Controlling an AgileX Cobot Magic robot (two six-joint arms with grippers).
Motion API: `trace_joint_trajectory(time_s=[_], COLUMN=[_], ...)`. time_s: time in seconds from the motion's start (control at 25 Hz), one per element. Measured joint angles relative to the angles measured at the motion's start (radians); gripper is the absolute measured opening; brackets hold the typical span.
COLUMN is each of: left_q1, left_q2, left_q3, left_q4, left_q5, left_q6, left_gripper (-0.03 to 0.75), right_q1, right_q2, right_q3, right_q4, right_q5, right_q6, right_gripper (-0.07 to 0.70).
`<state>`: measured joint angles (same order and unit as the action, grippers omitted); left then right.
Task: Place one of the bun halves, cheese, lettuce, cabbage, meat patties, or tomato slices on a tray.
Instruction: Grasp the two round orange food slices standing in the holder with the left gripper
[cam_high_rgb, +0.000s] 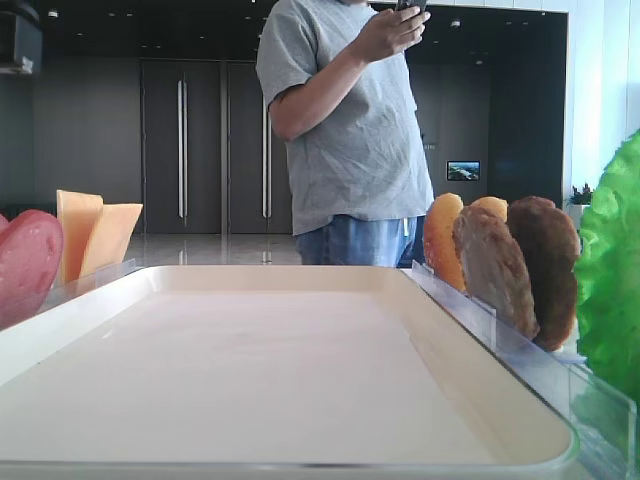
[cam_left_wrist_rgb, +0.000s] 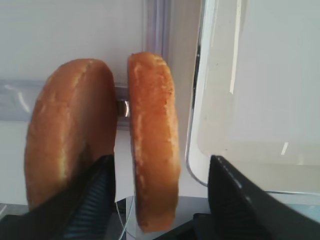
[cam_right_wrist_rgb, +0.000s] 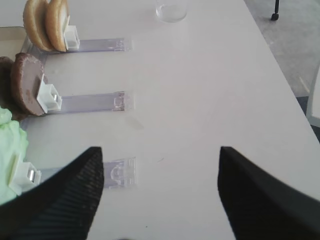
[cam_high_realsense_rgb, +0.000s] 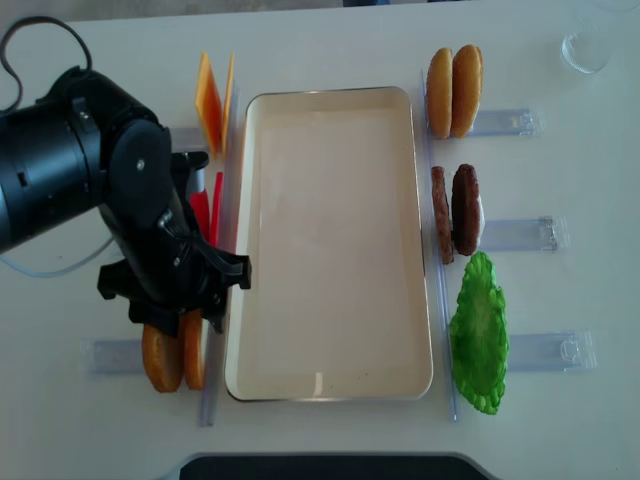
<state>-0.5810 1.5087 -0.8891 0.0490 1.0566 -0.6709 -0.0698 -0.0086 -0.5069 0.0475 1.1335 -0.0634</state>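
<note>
While two bun halves (cam_left_wrist_rgb: 152, 140) stand on edge in a clear rack just left of the tray's (cam_high_realsense_rgb: 330, 385) near corner, the left gripper (cam_left_wrist_rgb: 160, 200) is down at them with its jaws spread wide: one finger rests against the outer disc's (cam_left_wrist_rgb: 65, 145) face, the other sits over the tray rim, and the inner disc stands between them, not clamped. The tray itself is bare.

Right of the tray a second pair of bun halves (cam_high_realsense_rgb: 453, 92) stands at the far end, then two meat patties (cam_high_realsense_rgb: 455, 212), then one lettuce (cam_high_realsense_rgb: 479, 335) leaf, each in its own clear rack (cam_right_wrist_rgb: 95, 102). On the left side are two cheese (cam_high_realsense_rgb: 213, 97) slices and the red tomato slices (cam_high_realsense_rgb: 205, 212), partly hidden by the arm, so their count cannot be told.

The right gripper (cam_right_wrist_rgb: 160, 170) hovers over bare tabletop with its fingers wide apart, holding nothing. A clear glass (cam_right_wrist_rgb: 171, 10) stands at the far edge, and one person (cam_high_rgb: 350, 130) stands behind the table.
</note>
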Motion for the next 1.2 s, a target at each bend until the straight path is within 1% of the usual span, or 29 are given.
trace_joint_trajectory(time_s=[0.6,0.64,0.72,0.84,0.92,0.96,1.2], left_q1=[0.0,0.0,0.0,0.0,0.0,0.0,0.0], left_q2=[0.012,0.012,0.012,0.012,0.012,0.012,0.012], left_q3=[0.0,0.0,0.0,0.0,0.0,0.0,-0.001], left_q4=[0.001,0.001,0.001,0.001,0.004,0.009,0.012], left_q5=[0.0,0.0,0.0,0.0,0.002,0.008,0.01], left_q6=[0.018,0.018,0.024,0.031,0.033,0.033,0.035], left_gripper=[0.444,0.433,0.382,0.264,0.172,0.144,0.141], right_q1=[0.0,0.0,0.0,0.0,0.0,0.0,0.0], right_q2=[0.0,0.0,0.0,0.0,0.0,0.0,0.0], right_q3=[0.0,0.0,0.0,0.0,0.0,0.0,0.0], right_q4=[0.0,0.0,0.0,0.0,0.0,0.0,0.0], right_q5=[0.0,0.0,0.0,0.0,0.0,0.0,0.0], right_q6=[0.0,0.0,0.0,0.0,0.0,0.0,0.0], right_gripper=[0.465,0.465,0.465,0.465,0.465,0.465,0.465])
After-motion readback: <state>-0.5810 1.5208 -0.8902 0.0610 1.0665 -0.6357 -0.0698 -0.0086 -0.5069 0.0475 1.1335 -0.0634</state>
